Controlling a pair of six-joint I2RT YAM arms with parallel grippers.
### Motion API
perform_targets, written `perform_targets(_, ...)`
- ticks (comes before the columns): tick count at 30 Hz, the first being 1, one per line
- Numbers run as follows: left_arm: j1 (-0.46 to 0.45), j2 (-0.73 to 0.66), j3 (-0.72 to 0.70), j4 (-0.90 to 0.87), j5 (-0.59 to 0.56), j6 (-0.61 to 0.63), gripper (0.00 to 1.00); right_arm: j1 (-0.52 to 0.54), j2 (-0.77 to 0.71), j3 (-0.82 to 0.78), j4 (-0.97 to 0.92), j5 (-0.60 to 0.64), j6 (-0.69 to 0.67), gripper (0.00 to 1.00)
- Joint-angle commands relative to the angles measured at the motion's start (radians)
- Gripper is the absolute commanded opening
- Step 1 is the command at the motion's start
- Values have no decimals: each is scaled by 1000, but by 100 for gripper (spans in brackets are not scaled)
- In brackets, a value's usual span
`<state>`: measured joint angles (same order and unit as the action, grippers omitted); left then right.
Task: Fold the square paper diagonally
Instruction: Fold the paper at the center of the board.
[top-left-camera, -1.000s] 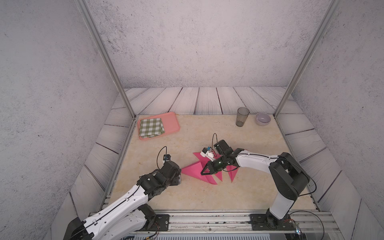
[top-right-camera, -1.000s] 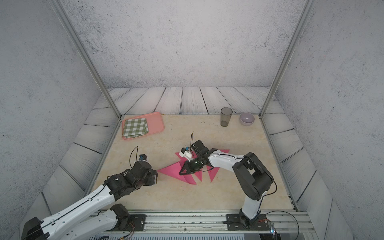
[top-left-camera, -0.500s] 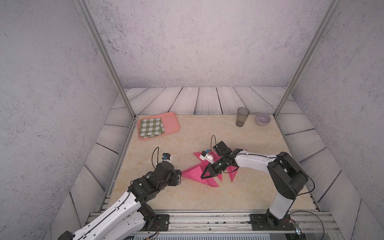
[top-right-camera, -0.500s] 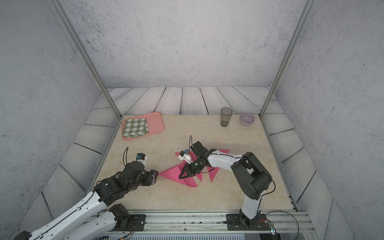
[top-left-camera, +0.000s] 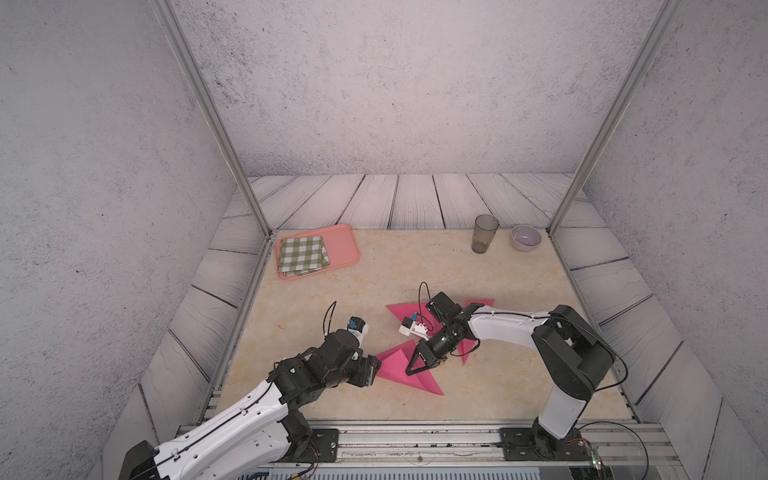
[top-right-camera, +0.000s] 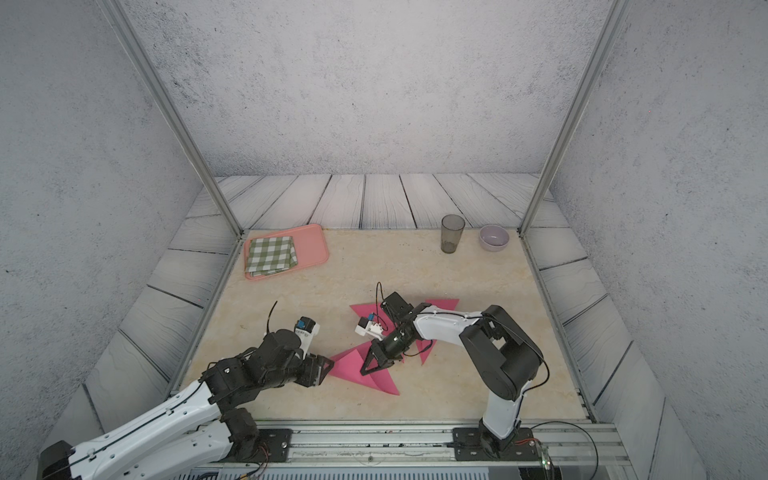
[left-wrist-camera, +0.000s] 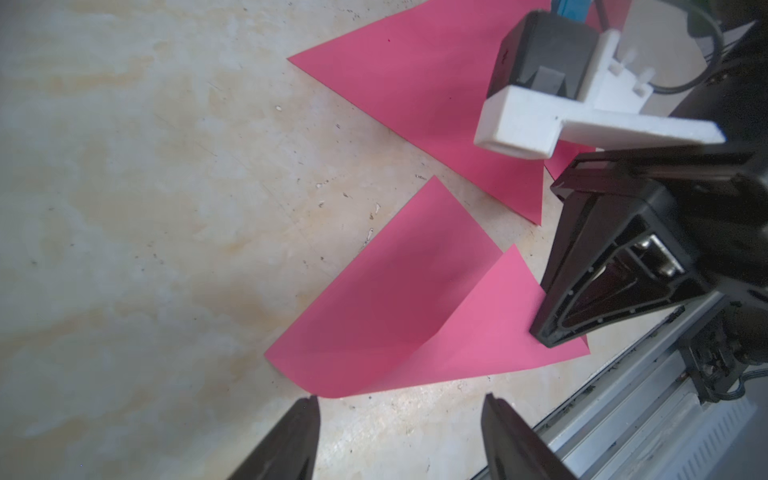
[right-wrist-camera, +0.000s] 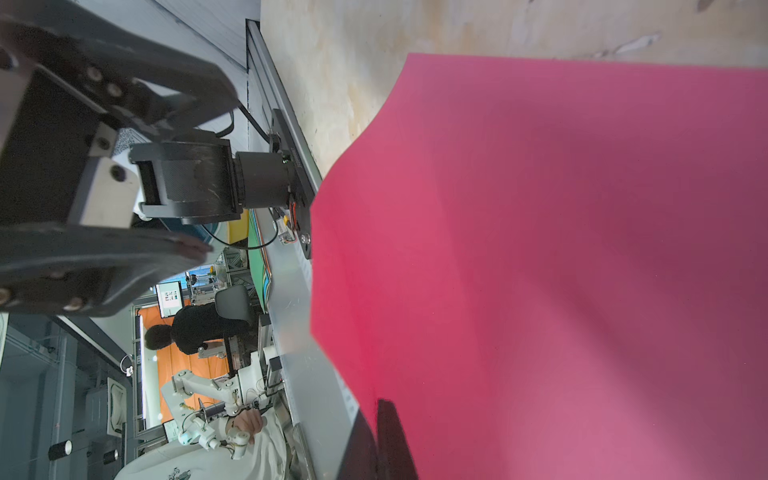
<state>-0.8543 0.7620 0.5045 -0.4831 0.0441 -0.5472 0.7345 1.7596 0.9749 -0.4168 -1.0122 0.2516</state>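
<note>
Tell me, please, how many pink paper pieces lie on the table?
3 at least: a half-folded pink paper sheet at the right tool; a folded pink paper triangle beyond it; a pink paper piece beneath the right forearm, which may hide more.

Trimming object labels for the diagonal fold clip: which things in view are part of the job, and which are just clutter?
In the job:
pink paper, half folded
right end effector, shut, tip on it
left end effector, open at its bend

Lying about:
other pink pieces behind
tray
checked cloth on it
cup
bowl
</note>
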Motion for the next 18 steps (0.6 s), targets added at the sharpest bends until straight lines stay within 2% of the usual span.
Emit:
perform_targets(1,-9,13,-63,119,16,38,69,-10,40,11,-42,-30,-47,4)
perform_targets(7,-9,90,-85,233,-42,135,76,-15,63,34,-98,-45,-101,4)
perform_targets(12,-7,158,-85,295,-14,178,81,-15,77,42,-106,-46,-113,4)
perform_targets(18,-4,281,-46,323,52,203,77,-15,87,55,-123,-28,-126,4)
